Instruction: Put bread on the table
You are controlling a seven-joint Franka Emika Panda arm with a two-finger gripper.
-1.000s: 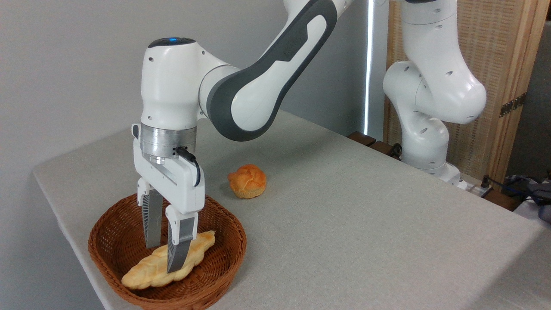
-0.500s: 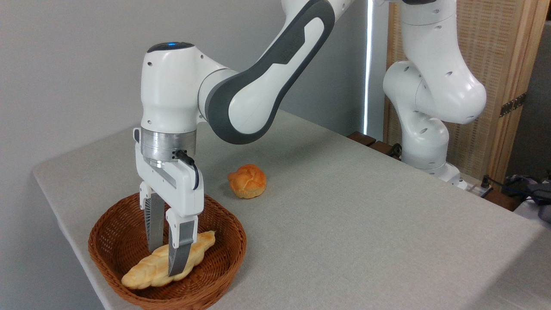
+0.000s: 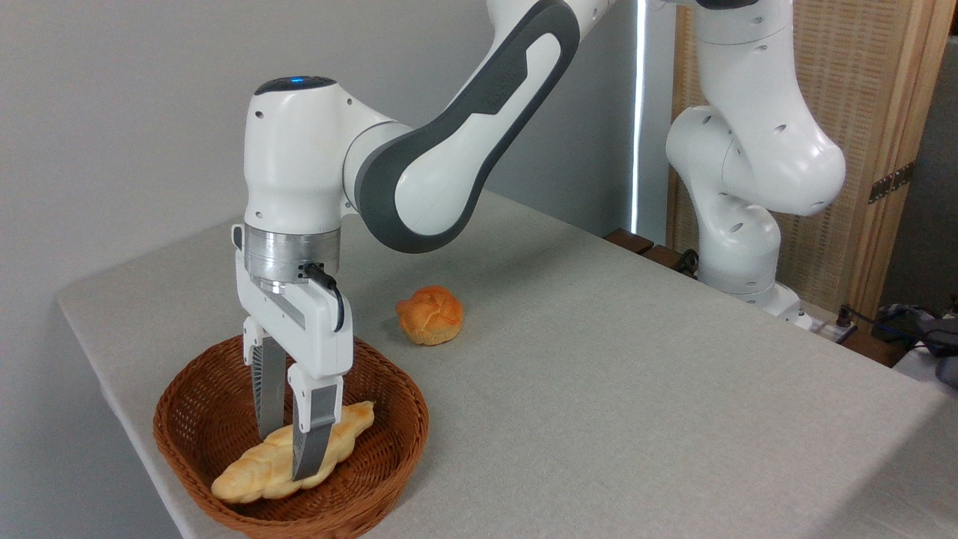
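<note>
Camera view, the only one: my end effector (image 3: 288, 458) points straight down into the wicker basket (image 3: 187, 427), fingers either side of the bread's (image 3: 247, 475) middle and wide open, so I judge it not clamped on the loaf. The bread lies on the basket floor, long axis running from near-left to far-right, crosswise to my fingers. Open desk (image 3: 599, 389) lies to the right; a round bun (image 3: 430, 314) sits there, beyond the basket.
</note>
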